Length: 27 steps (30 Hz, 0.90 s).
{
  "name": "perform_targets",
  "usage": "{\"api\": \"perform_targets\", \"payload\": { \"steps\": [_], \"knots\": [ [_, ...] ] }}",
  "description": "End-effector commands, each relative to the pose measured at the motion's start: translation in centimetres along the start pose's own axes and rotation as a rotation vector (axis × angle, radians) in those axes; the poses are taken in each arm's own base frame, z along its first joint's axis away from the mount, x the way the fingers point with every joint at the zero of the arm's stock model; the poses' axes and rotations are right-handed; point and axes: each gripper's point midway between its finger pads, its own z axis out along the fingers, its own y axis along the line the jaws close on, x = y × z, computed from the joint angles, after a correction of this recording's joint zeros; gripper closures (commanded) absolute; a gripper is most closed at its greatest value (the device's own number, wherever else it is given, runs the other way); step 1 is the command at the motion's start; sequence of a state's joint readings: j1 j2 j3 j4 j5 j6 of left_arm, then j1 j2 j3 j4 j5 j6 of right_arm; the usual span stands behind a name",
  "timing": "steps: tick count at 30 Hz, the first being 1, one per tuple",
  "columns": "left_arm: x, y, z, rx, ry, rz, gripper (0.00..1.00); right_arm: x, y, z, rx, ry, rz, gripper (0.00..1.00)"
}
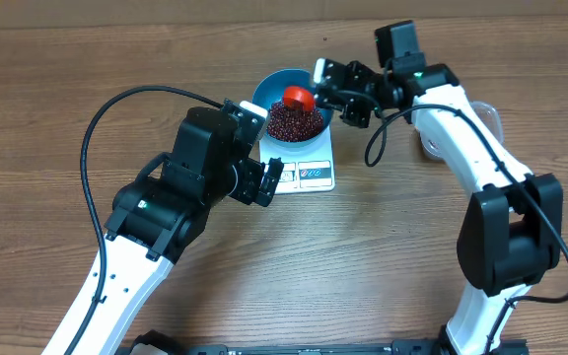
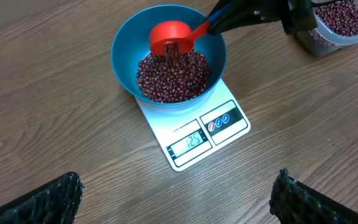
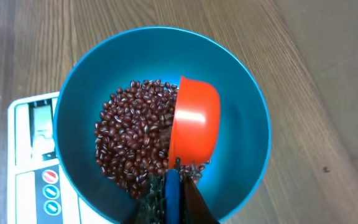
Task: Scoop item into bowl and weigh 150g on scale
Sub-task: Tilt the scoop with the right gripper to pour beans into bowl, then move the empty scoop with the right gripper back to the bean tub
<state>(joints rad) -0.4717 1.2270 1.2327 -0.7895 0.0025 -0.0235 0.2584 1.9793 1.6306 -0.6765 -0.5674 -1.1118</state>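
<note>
Wood table (image 1: pixel 67 79) underneath all. Left gripper (image 1: pixel 267 180) spread wide, empty, near the scale (image 2: pixel 194 140) at its display edge. Right gripper (image 1: pixel 328 84) pinching handle of red scoop (image 3: pixel 194 121), up over the bowl (image 2: pixel 120 56). Scale flat on table, display showing digits. Blue bowl sitting on scale platform, overhanging it. Clear tub (image 2: pixel 337 25) with more beans off to the side, by right arm. Red-brown beans (image 2: pixel 173 78) heaped inside bowl; scoop tipped sideways just over heap, mouth toward beans.

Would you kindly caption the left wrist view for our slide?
A red scoop tips beans into the blue bowl on the scale.
</note>
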Motion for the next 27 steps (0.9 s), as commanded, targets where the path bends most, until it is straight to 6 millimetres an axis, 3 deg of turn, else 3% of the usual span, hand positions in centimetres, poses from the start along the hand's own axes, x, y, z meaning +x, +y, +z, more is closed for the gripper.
{"api": "perform_targets", "payload": {
  "steps": [1, 10, 19, 22, 27],
  "knots": [
    [0.3, 0.1, 0.3, -0.008, 0.010, -0.003, 0.00, -3.4, -1.6, -3.1, 0.126, 0.030, -0.131, 0.96],
    [0.3, 0.1, 0.3, -0.008, 0.010, -0.003, 0.00, -5.8, -1.4, -6.2, 0.173, -0.001, -0.144, 0.97],
    [0.3, 0.1, 0.3, -0.008, 0.010, -0.003, 0.00, -7.7, -2.0, -10.3, 0.259, -0.052, 0.128, 0.96],
    [0.3, 0.1, 0.3, -0.008, 0.010, -0.003, 0.00, -6.6, -3.3, -12.1, 0.350, -0.018, 0.271, 0.96],
    [0.3, 0.1, 0.3, -0.009, 0.010, -0.003, 0.00, -2.1, -5.1, -15.2, 0.521, 0.101, 0.541, 0.96]
  ]
}}
